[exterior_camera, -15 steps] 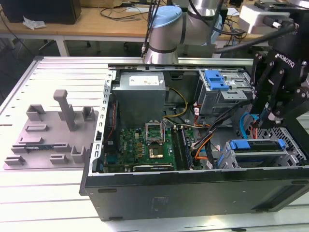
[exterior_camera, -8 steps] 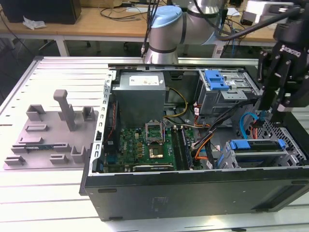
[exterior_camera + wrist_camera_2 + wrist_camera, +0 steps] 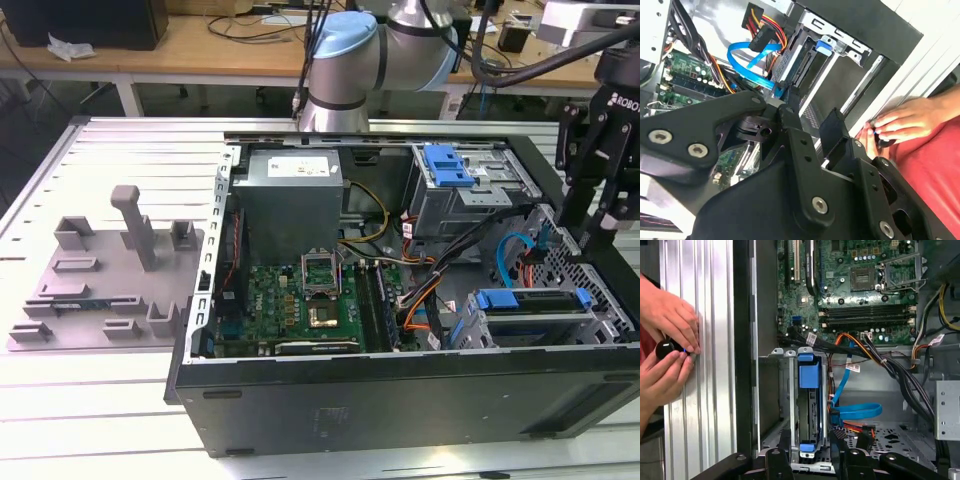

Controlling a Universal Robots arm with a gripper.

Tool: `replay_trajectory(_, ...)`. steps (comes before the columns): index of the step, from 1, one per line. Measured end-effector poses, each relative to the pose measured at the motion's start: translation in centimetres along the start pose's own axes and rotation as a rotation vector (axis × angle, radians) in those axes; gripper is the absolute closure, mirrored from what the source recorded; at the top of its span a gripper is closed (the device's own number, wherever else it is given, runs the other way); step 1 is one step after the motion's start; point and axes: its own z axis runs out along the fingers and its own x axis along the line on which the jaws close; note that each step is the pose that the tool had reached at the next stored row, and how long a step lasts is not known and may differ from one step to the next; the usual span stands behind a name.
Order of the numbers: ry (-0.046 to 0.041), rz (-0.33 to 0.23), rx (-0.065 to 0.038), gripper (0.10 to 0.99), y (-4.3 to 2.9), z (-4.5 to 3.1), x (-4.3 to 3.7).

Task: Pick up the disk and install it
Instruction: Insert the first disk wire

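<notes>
The long silver metal counter (image 3: 110,150) with its ribbed top is carrying everything here. The big black metal computer box (image 3: 400,400) is lying on it with its side off. It is showing a green board (image 3: 310,300), bundles of wires and shiny parts inside. The robot arm (image 3: 345,60), with smooth silver and pale blue joints, is reaching over the box from behind. Toward the exterior view's left, a flat grey plastic tray (image 3: 100,290) with little posts is lying on the counter.

The flat silver-grey metal disk in its bright blue plastic frame (image 3: 809,380) is sitting down inside a grey metal cage (image 3: 600,310) with small holes, at a corner of the box. It is looking to me like the picking up is done and the disk is in its slot, or very nearly. I cannot tell if it is pushed all the way in.

The black tool (image 3: 590,228) is hanging just above that cage. In the first wrist view its two fingers are standing apart, one on each side of the disk's end. As far as I can see, they are holding nothing.

Beside the box, a person's hands (image 3: 667,320) are resting on the counter and pinching a small round black knob (image 3: 665,349).
</notes>
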Motion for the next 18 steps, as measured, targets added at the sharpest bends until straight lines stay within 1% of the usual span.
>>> replay_trajectory(2,0.0008,0.024,-0.005,0.647,-0.06,0.02,-0.01)
replay_trajectory(3,0.0030,0.045,-0.010,0.647,-0.13,0.03,-0.03)
replay_trajectory(4,0.0052,0.050,-0.011,0.647,-0.16,0.04,-0.04)
replay_trajectory(5,0.0094,0.056,-0.012,0.647,-0.22,0.04,-0.09)
replay_trajectory(6,0.0230,0.060,-0.012,0.647,-0.31,-0.01,-0.31)
replay_trajectory(7,0.0325,0.061,-0.012,0.647,-0.33,-0.07,-0.60)
replay_trajectory(8,0.0370,0.061,-0.011,0.647,-0.33,-0.12,-0.89)
replay_trajectory(11,0.0528,0.061,-0.010,0.647,-0.28,-0.44,-2.26)
replay_trajectory(12,0.0626,0.062,-0.010,0.647,-0.23,-0.66,-3.26)
replay_trajectory(13,0.0695,0.062,-0.009,0.647,-0.20,-0.89,-4.27)
replay_trajectory(14,0.0710,0.062,-0.009,0.647,-0.28,-0.99,-4.78)
replay_trajectory(15,0.0711,0.065,-0.010,0.647,-0.52,-1.00,-4.90)
replay_trajectory(17,0.0712,0.090,-0.016,0.647,-0.84,-0.97,-5.00)
replay_trajectory(18,0.0711,0.095,-0.018,0.647,-1.04,-0.97,-5.08)
